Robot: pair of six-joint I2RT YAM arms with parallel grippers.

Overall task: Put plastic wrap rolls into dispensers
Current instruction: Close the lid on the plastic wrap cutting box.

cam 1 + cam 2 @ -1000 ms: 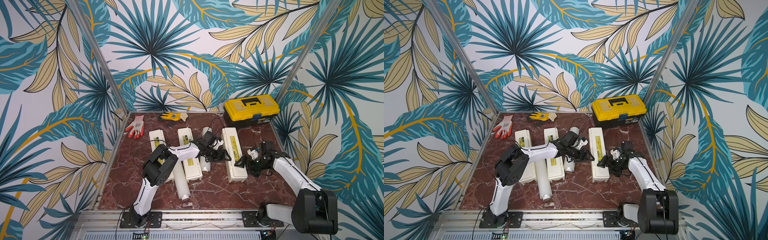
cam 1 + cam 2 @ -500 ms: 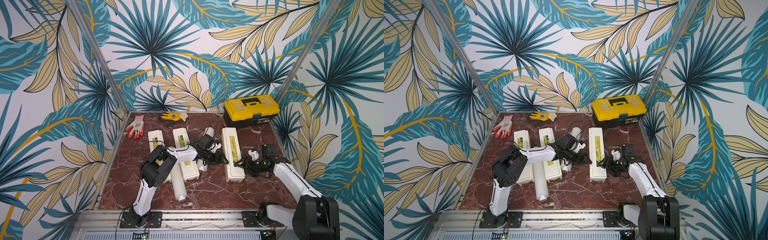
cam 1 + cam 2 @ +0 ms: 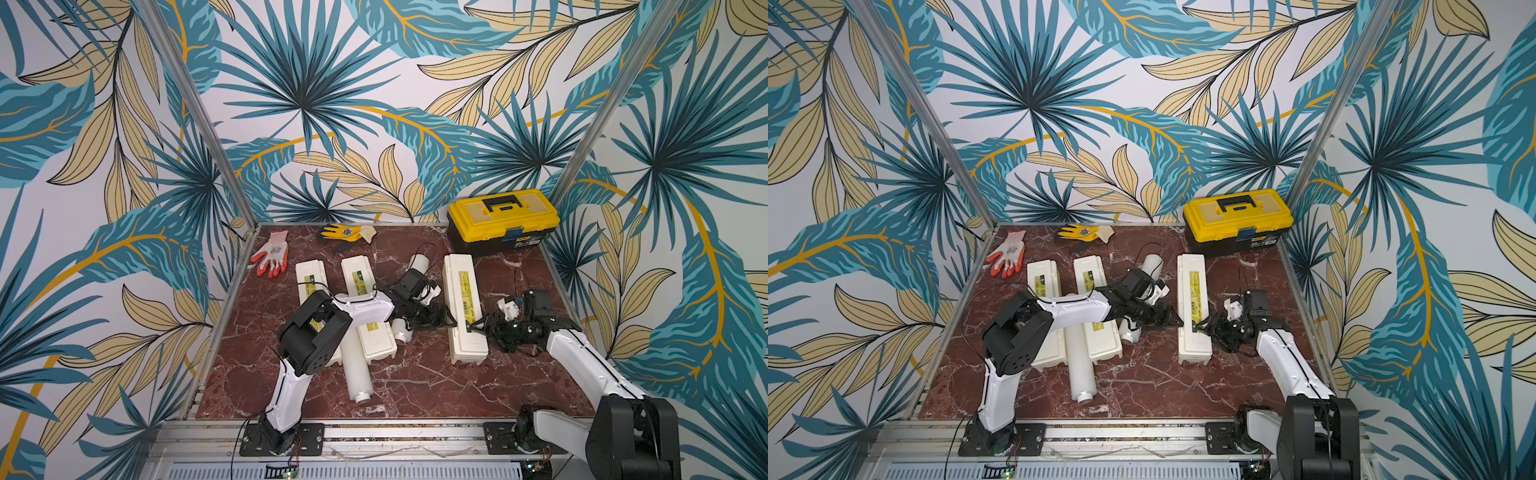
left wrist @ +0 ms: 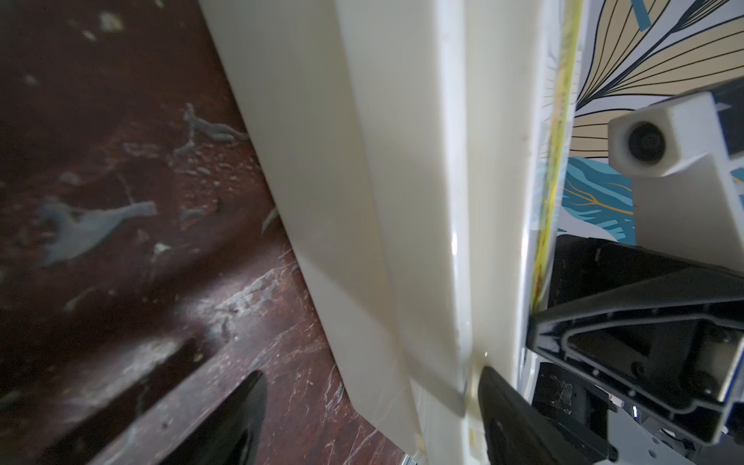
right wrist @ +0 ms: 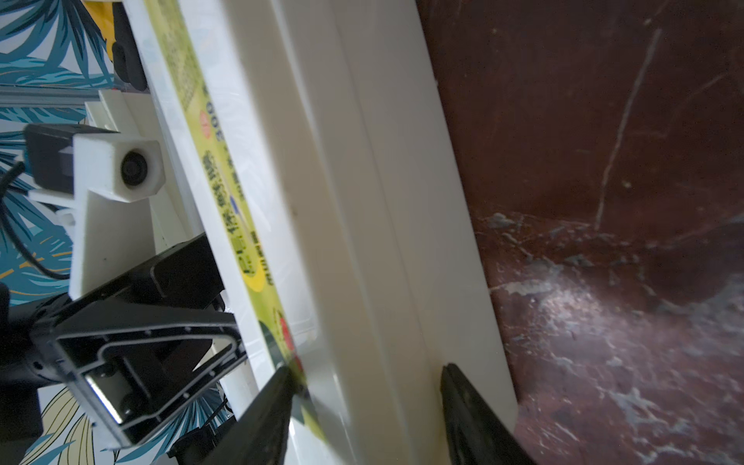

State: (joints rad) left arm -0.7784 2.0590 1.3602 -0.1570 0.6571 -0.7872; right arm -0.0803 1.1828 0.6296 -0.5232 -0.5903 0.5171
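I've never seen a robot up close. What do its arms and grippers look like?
The left arm and right arm are glossy white shells joined by bulky black joints, with thin black cables looping alongside. The left gripper and right gripper are black, with two tapering fingers and a small white boxy camera.

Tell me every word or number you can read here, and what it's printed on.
"300": on the yellow label strip of the rightmost dispenser, seen in the right wrist view.
Chinese characters on that strip: too blurred to read surely.
Labels on the middle dispenser and leftmost dispenser: too small.
Sticker on the toolbox: too small.
Prints on the red-and-white glove and yellow glove: too small.
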